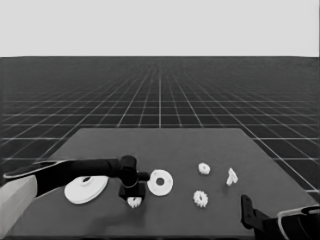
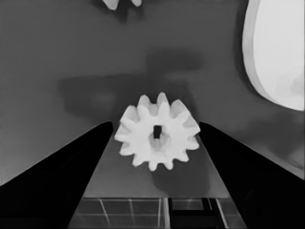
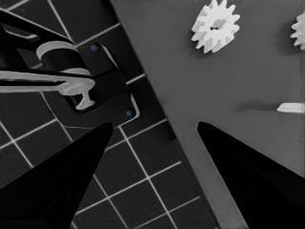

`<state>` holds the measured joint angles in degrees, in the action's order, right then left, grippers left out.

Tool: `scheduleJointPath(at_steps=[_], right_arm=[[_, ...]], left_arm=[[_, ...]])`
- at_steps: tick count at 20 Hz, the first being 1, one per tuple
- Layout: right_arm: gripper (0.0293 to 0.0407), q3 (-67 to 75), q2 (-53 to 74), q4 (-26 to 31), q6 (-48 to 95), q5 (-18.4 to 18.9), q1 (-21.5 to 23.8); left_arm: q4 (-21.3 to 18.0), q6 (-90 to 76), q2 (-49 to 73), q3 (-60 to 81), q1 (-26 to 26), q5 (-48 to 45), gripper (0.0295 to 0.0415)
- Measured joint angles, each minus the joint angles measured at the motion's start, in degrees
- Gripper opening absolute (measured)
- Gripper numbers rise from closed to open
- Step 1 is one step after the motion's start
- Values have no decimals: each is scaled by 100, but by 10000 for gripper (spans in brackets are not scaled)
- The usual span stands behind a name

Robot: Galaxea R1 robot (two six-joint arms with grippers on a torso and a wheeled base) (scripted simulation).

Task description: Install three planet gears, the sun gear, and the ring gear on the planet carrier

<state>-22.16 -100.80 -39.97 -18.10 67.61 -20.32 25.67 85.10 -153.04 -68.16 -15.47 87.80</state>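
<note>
Dark table (image 1: 165, 142), thin white piece (image 1: 231, 176) near its right edge

The left arm is stretched in over the table with the left gripper (image 1: 133, 196) pointed down, fingers (image 2: 62, 171) spread apart, while the right gripper (image 3: 152, 131) is parked low, likewise spread.

The left arm (image 1: 90, 169) is covering part of the larger round part (image 1: 86, 190), and the left gripper (image 1: 133, 192) is hiding much of a gear (image 1: 134, 202).
</note>
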Motion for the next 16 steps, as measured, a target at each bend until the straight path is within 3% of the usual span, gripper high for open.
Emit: scheduleJointPath(at_steps=[2, 10, 12, 16], right_arm=[[385, 0, 0, 0, 0, 0, 0], [385, 0, 0, 0, 0, 0, 0], [385, 0, 0, 0, 0, 0, 0], [385, 0, 0, 0, 0, 0, 0]], left_arm=[[3, -2, -1, -4, -3, -2, 314], [5, -3, -1, -5, -2, -2, 312], [-819, 433, 135, 629, 812, 246, 312], [-1284, 560, 151, 773, 1297, 251, 312]])
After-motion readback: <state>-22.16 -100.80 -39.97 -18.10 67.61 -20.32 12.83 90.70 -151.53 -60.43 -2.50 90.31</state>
